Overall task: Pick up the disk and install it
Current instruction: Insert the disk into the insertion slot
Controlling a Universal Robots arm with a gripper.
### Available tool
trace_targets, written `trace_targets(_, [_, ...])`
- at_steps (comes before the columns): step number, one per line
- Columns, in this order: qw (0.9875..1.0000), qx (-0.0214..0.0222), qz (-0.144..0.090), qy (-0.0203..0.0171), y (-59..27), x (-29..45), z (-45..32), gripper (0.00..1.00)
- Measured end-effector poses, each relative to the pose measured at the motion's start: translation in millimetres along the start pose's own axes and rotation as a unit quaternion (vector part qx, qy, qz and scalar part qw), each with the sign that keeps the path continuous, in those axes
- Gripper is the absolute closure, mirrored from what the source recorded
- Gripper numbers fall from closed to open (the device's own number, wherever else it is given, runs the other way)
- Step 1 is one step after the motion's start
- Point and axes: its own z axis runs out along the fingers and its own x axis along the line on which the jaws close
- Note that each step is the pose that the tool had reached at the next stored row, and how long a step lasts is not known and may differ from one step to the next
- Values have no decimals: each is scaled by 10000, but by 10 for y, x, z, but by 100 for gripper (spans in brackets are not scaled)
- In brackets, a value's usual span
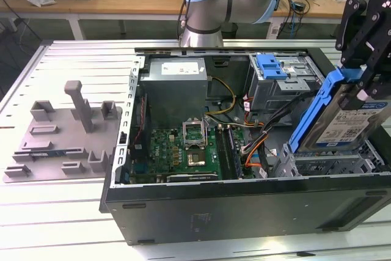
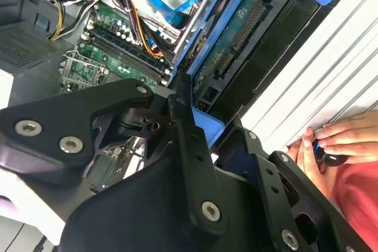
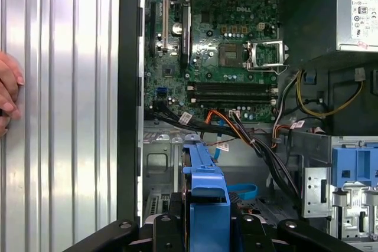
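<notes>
Open black case (image 1: 244, 212) lies nearest, one motherboard (image 1: 183, 148) inside. At the exterior view's left, one grey fixture plate (image 1: 67, 132) sits just beside it. At the right, one gripper (image 1: 359, 88) clamps the single disk (image 1: 345, 123) by its blue rail, tilted over the case's end bay.

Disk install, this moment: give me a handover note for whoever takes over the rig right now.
Gripper: shut on the disk, clamped on its blue rail bracket.
Disk: off the table, tilted, over the open computer case at the exterior view's right. Its lower end is down by the metal bay; whether they touch cannot be told.
Done: pickup.
Left: the disk is not yet seated in the case.
Note: a person's hand rests on the table beside the case.
</notes>
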Motion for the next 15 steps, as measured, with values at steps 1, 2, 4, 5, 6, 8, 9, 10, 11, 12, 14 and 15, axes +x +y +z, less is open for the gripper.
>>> trace_targets(1, [10000,0,0,0,-1,0,5,63])
trace_targets(2, [10000,0,0,0,-1,1,10,63])
trace_targets(4, [10000,0,0,0,-3,2,31,63])
trace_targets(5, [10000,0,0,1,-3,3,38,63])
trace_targets(6, [10000,0,0,2,-4,3,44,63])
trace_targets(8, [10000,0,0,-1,-5,5,69,63])
trace_targets(9, [10000,0,0,0,-5,5,76,63])
trace_targets(10, [10000,0,-1,0,-5,6,84,63])
trace_targets(11, [10000,0,0,0,-5,6,95,63])
trace_targets(12, [10000,0,0,0,-5,7,101,63])
trace_targets(14, [10000,0,0,0,-6,8,119,63])
trace_targets(15, [10000,0,0,0,-6,8,126,63])
